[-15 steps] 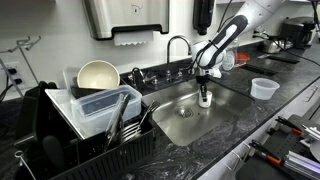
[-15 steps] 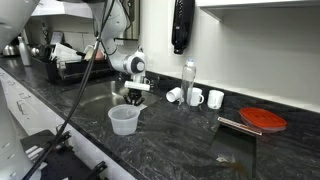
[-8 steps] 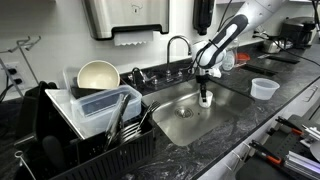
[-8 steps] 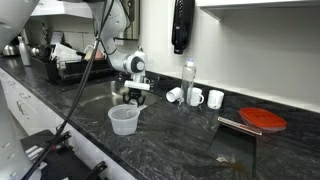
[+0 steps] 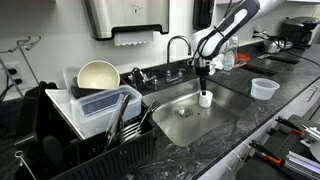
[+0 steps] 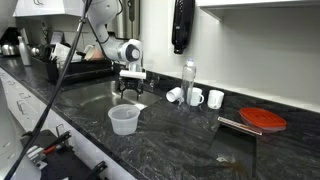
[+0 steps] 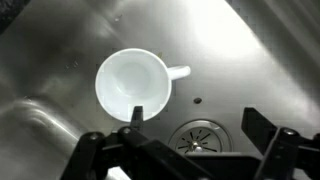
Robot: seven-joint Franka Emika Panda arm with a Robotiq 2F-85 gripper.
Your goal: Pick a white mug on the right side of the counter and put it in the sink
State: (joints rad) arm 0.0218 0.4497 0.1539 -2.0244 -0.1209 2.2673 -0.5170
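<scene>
The white mug (image 5: 205,99) stands upright on the floor of the sink (image 5: 165,104), close to the basin wall at the end where the counter (image 5: 287,84) carries a translucent plastic tub (image 5: 264,88) near its front edge. The gripper (image 5: 204,76) hangs straight above the mug, pointing down, with a clear gap between its tips and the rim. In the wrist view the mug (image 7: 134,83) is seen from above, its inside bare, its handle turned toward the round drain (image 7: 200,136) side of the steel sink (image 7: 262,58). The jaws of the gripper (image 7: 193,117) are spread wide and hold nothing; one of the fingers (image 7: 136,113) overlaps the mug's rim in that view, the other sits well off beyond the drain. In an exterior view the gripper (image 6: 131,90) shows over the basin with its fingers apart, and the mug itself is hidden below the edge of the counter (image 6: 180,132). The plastic tub (image 6: 123,119) stands near the front edge there, just beside the basin. Along the back edge a clear bottle (image 6: 189,80) stands upright, with three other white mugs (image 6: 196,97) in a row beside it, the nearest to the sink lying on its side. A red round lid (image 6: 265,119) lies further along the counter. At the opposite end a black dish rack (image 5: 95,130) holds a large cream bowl (image 5: 98,75), and the curved faucet (image 5: 178,44) rises from the back edge behind the sink.
</scene>
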